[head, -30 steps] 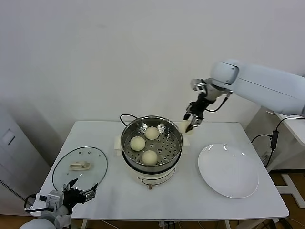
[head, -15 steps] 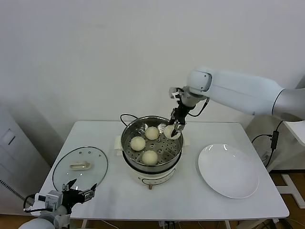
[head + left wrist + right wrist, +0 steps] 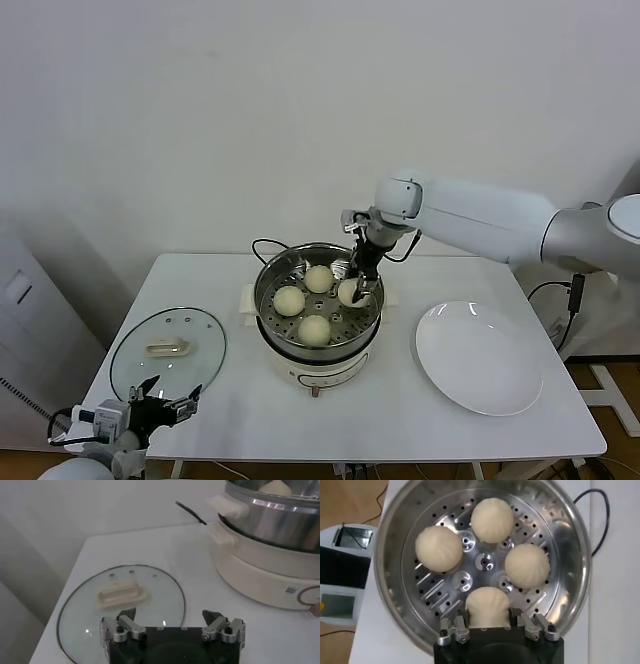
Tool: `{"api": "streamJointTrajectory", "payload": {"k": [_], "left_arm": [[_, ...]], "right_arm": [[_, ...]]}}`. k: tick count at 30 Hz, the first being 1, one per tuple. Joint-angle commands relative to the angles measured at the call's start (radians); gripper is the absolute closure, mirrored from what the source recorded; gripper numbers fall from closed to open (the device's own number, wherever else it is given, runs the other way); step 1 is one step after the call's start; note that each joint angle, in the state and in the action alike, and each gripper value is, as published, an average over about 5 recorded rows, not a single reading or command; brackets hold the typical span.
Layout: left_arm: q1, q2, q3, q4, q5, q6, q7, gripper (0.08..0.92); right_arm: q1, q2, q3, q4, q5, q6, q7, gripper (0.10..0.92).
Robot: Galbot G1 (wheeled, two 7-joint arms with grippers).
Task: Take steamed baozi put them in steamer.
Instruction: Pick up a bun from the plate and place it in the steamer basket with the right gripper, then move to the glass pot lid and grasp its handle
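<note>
Steel steamer (image 3: 318, 300), right end effector (image 3: 355, 291) now inside, releasing fourth baozi (image 3: 488, 607), left end effector (image 3: 172, 626) apart.

Left gripper (image 3: 172, 625), black with metal-jointed fingers spread apart and holding nothing, hovers over the white desk (image 3: 200, 580). Just beyond it, toward 11 o'clock, lies a round clear glass lid (image 3: 120, 605) with a cream oblong handle. At 1 o'clock stands the shiny stainless-steel steamer (image 3: 272, 517) on its white electric base, a pale cream steamed baozi (image 3: 275, 487) showing above the rim.
</note>
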Motion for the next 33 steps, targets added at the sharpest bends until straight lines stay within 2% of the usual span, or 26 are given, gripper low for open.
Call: {"api": "streamJointTrajectory", "payload": {"k": [1,9,14,17,21,26,29,33], "left_arm": [[0.001,-0.002,-0.001,0.000,0.000,0.000,0.000,0.177],[0.002,-0.006,-0.005,0.001,0.002,0.001,-0.001,0.177],[-0.007,-0.010,-0.010,0.002,0.002,0.004,-0.004,0.177],[-0.020,-0.013,-0.013,0.005,0.001,0.006,-0.006,0.177],[-0.039,-0.016,-0.017,0.009,-0.003,0.005,-0.008,0.177],[-0.067,-0.025,-0.022,0.010,-0.004,0.008,-0.014,0.177],[-0.076,-0.027,-0.026,0.008,0.001,0.008,-0.015,0.177],[-0.079,-0.021,-0.034,0.008,0.009,0.005,-0.014,0.177]], "right_arm": [[-0.043,0.009,0.017,-0.001,-0.029,-0.006,0.021,0.475],[-0.020,-0.049,0.103,-0.007,-0.014,-0.004,-0.017,0.252],[-0.012,-0.188,0.238,0.001,0.097,0.005,0.017,0.205],[-0.055,-0.278,0.345,0.018,0.238,0.030,0.161,0.203],[-0.136,-0.399,0.444,0.060,0.380,0.158,0.395,0.203],[-0.367,-0.526,0.664,0.134,0.427,0.314,0.678,0.203],[-0.563,-0.572,0.857,0.190,0.405,0.375,0.838,0.203],[-0.865,-0.595,1.171,0.240,0.356,0.433,0.925,0.203]]}}
